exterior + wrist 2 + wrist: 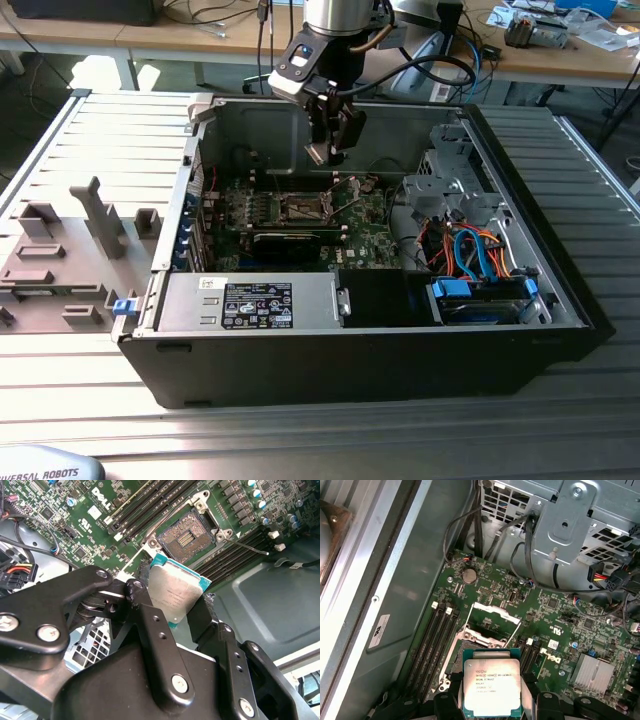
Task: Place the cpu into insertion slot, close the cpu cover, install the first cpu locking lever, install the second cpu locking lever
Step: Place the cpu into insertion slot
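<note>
While the cpu [175,592] is clamped by its edges between the two fingers [150,625] of the gripper [328,152], it is held above the motherboard [370,240], clear of the socket [303,208].

Exterior view, left to right: a grey fixture tray [60,270] is noted at 9 o'clock of the case [400,370], the gripper at 12 o'clock of the socket, and a drive cage [455,190] at 3 o'clock.

Judgement: the chip should be kept level, squared to the socket and set down without sliding.

The cpu cover [492,612] is seen raised open.

Counted: one cpu, one socket, one cover, one gripper.
</note>
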`<state>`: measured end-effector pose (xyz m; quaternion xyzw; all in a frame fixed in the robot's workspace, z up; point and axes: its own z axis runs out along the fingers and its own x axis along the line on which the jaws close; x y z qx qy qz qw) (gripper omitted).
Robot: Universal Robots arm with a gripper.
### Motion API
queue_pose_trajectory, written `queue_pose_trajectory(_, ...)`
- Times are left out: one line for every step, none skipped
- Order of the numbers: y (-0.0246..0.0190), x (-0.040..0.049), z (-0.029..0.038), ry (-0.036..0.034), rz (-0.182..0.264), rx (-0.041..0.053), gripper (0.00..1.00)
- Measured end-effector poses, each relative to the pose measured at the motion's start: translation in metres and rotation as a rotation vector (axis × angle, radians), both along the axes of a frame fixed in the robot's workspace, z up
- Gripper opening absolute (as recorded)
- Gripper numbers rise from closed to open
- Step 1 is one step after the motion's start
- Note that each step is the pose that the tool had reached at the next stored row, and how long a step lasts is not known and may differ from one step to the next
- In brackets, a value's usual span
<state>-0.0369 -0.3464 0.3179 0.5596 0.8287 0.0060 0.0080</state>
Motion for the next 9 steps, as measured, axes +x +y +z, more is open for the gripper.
queue_pose_trajectory(0.0000, 0.0000, 0.0000, 0.0000, -0.001, 0.0000, 0.54)
queue_pose_trajectory(0.0000, 0.0000, 0.0000, 0.0000, -0.002, 0.0000, 0.54)
queue_pose_trajectory(0.0000, 0.0000, 0.0000, 0.0000, -0.003, 0.0000, 0.54)
queue_pose_trajectory(0.0000, 0.0000, -0.0001, 0.0000, -0.004, 0.0001, 0.54)
queue_pose_trajectory(0.0000, 0.0000, -0.0001, 0.0000, -0.005, 0.0000, 0.54)
queue_pose_trajectory(0.0000, 0.0000, -0.0001, 0.0000, -0.006, 0.0000, 0.54)
queue_pose_trajectory(0.0000, 0.0000, -0.0001, 0.0000, -0.007, 0.0000, 0.54)
queue_pose_trajectory(0.0000, 0.0000, -0.0001, 0.0000, -0.007, 0.0000, 0.54)
queue_pose_trajectory(0.0000, 0.0000, -0.0001, 0.0000, -0.008, 0.0001, 0.54)
